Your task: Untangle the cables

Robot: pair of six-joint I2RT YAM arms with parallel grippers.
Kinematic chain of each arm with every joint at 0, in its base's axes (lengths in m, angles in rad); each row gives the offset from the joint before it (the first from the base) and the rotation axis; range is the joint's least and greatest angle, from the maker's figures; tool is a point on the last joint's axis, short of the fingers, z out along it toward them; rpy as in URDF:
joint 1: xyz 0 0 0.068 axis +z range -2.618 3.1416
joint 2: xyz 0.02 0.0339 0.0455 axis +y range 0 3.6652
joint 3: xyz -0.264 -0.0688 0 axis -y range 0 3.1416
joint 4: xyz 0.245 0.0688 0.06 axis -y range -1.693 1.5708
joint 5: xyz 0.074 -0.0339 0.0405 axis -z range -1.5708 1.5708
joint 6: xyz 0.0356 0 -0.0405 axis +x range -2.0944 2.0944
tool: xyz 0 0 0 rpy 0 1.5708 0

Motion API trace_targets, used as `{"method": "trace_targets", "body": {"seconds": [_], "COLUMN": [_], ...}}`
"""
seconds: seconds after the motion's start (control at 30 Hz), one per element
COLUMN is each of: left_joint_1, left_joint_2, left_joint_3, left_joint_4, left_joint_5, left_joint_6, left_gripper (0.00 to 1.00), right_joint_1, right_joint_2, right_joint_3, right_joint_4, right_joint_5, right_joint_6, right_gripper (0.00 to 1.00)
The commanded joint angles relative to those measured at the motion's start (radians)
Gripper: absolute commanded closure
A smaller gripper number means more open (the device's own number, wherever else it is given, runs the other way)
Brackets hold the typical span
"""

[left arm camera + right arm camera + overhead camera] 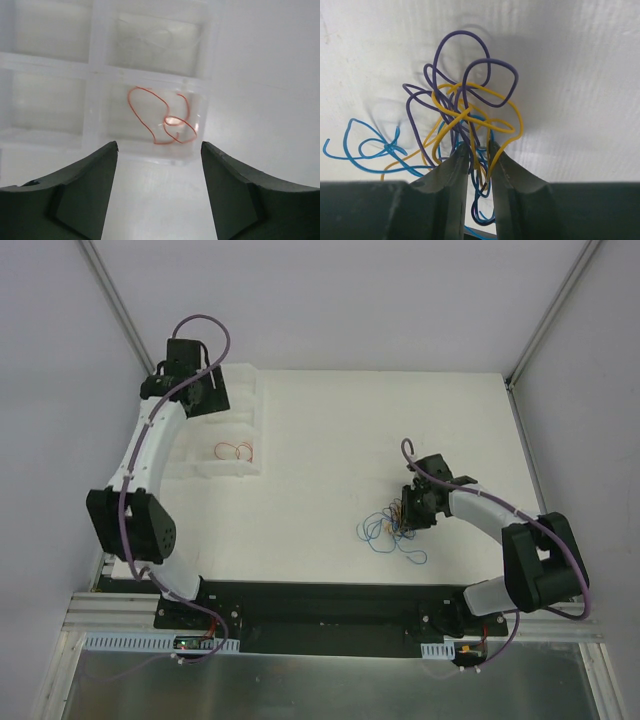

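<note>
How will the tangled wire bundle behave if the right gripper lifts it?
Probably floppy: the wire bundle lies in loose, thin loops. Likely light; it should rise as one clump, since purple, yellow and blue strands interlock at the right gripper.

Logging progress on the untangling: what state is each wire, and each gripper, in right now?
red wire: separate, loosely looped in one tray compartment.
bundle: purple, yellow and blue wires tangled together, on the table.
left gripper: open, above the red wire.
right gripper: closing on the bundle.
</note>
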Motion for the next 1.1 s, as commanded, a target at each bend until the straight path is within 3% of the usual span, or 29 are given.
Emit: {"method": "trace_targets", "body": {"seconds": [0.0,0.13,0.23,0.33,0.43,0.53,0.57,0.77,0.97,1.07], "left_joint_1": [-0.011,-0.159,-0.320,-0.466,-0.557,-0.623,-0.635,-0.658,-0.655,-0.657], "left_joint_2": [-0.218,-0.339,-0.387,-0.409,-0.399,-0.372,-0.355,-0.219,-0.042,0.050], "left_joint_3": [-0.162,-0.354,-0.487,-0.629,-0.695,-0.695,-0.690,-0.582,-0.407,-0.342], "left_joint_4": [-0.035,-0.021,0.042,0.179,0.275,0.290,0.298,0.281,0.198,0.168], "left_joint_5": [0.280,0.398,0.481,0.570,0.607,0.557,0.555,0.601,0.526,0.468], "left_joint_6": [-0.143,-0.197,-0.241,-0.321,-0.366,-0.323,-0.299,-0.185,-0.039,0.112], "left_gripper": [0.37,0.38,0.37,0.37,0.35,0.33,0.33,0.35,0.36,0.41], "right_joint_1": [0.088,0.196,0.251,0.259,0.231,0.210,0.207,0.162,0.095,0.064], "right_joint_2": [0.046,0.089,0.099,0.079,0.045,0.001,-0.010,-0.101,-0.202,-0.254], "right_joint_3": [0.018,0.126,0.263,0.377,0.375,0.261,0.215,0.026,0.011,-0.058], "right_joint_4": [-0.038,-0.015,-0.070,-0.175,-0.228,-0.188,-0.162,-0.065,-0.094,-0.039], "right_joint_5": [-0.004,-0.047,-0.049,-0.012,-0.010,-0.054,-0.057,-0.084,-0.116,-0.167], "right_joint_6": [-0.001,0.066,0.062,0.025,0.013,0.002,-0.001,0.005,-0.042,-0.023], "right_gripper": [0.78,0.94,0.96,0.92,0.77,0.53,0.50,0.44,0.44,0.45]}}
